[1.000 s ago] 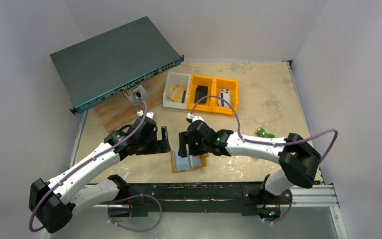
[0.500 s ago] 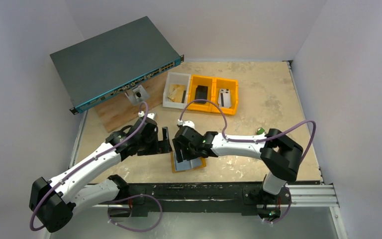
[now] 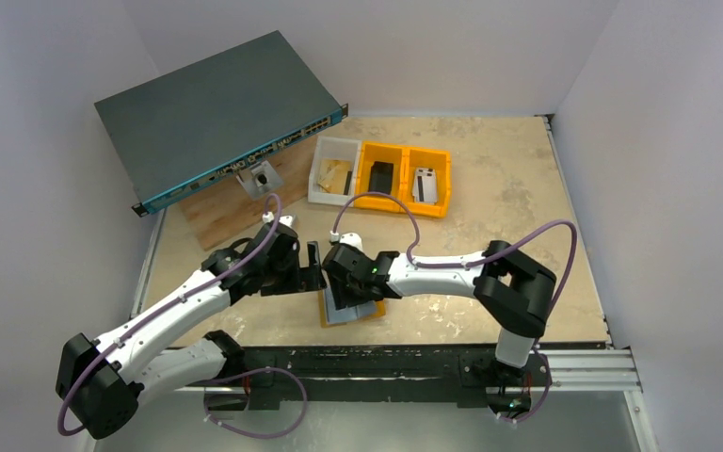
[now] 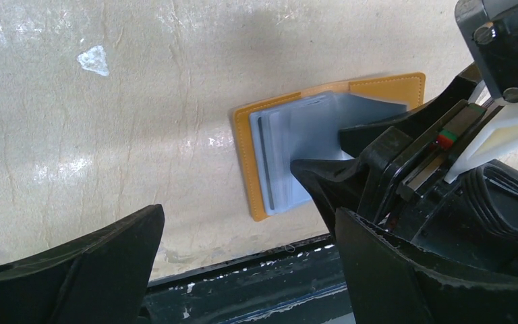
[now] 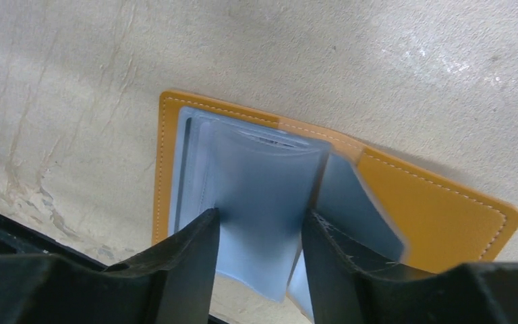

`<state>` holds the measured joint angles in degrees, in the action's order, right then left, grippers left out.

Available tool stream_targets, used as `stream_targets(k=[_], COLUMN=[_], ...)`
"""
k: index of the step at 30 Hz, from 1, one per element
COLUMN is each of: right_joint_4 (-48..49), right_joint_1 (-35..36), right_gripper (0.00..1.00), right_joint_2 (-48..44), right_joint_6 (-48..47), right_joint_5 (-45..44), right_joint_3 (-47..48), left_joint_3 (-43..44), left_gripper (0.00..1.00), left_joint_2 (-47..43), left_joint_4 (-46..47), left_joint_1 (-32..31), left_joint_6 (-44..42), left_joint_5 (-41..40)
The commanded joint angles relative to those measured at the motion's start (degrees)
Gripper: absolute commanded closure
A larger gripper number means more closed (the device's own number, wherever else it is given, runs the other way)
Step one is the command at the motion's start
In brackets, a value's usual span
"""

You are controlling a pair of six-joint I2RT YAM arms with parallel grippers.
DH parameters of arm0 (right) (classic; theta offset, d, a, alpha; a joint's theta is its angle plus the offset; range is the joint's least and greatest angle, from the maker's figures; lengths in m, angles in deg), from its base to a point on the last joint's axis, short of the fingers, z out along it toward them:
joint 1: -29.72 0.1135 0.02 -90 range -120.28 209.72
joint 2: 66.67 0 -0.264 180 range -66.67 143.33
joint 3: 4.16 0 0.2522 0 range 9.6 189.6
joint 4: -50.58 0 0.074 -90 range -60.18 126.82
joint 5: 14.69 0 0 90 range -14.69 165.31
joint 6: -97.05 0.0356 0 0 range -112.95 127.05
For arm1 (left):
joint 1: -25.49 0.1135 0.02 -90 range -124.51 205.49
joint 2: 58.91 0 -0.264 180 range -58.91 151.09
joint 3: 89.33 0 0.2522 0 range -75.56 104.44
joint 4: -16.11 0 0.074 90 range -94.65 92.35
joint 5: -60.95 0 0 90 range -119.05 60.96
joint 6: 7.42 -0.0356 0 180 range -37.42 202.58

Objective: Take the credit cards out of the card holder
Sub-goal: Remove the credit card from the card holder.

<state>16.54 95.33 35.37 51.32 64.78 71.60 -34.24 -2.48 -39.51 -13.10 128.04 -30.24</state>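
Observation:
The card holder (image 3: pixel 341 316) lies open on the table near the front edge, tan-orange outside and pale blue-grey inside. In the right wrist view its orange cover (image 5: pixel 438 202) lies flat, and a pale blue flap (image 5: pixel 263 182) stands up between my right gripper's fingers. A card edge with a dark stripe (image 5: pixel 187 162) shows in the left pocket. My right gripper (image 5: pixel 260 219) is closing, its fingers astride the flap; it also shows in the top view (image 3: pixel 344 287). My left gripper (image 3: pixel 313 266) is open and empty, just left of the holder (image 4: pixel 243 162).
Two orange bins (image 3: pixel 403 179) and a white bin (image 3: pixel 334 169) stand at the back middle. A dark network switch (image 3: pixel 212 113) rests tilted on a wooden board (image 3: pixel 231 212) at the back left. The black front rail (image 3: pixel 386 358) runs just below the holder.
My right gripper has moved down onto the open card holder, its elbow moving left. The holder has shifted slightly left. My left arm has barely moved.

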Motion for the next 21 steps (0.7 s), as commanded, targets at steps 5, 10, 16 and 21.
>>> stream_targets(k=[5, 10, 16, 21], right_joint_4=[3.92, 8.05, 13.21, 17.14], right_joint_1=[-0.02, -1.21, -3.20, -4.45], right_gripper=[0.70, 0.84, 0.94, 0.99], right_joint_2=[1.63, 1.59, 1.54, 1.28], right_joint_6=[2.53, 3.73, 5.04, 5.54], right_joint_5=[3.73, 7.20, 10.27, 13.20], right_joint_3=[-4.15, -6.88, -10.70, -13.72], left_joint_3=[-1.71, -2.89, -4.26, -4.59], left_gripper=[0.04, 0.16, 0.51, 0.74], left_joint_2=[-0.03, 0.97, 3.80, 6.44], left_joint_4=[1.58, 3.29, 6.48, 8.70], left_joint_1=[0.39, 0.44, 0.44, 0.43], left_joint_6=[0.88, 1.50, 2.35, 2.70], left_joint_5=[0.93, 3.44, 5.96, 7.27])
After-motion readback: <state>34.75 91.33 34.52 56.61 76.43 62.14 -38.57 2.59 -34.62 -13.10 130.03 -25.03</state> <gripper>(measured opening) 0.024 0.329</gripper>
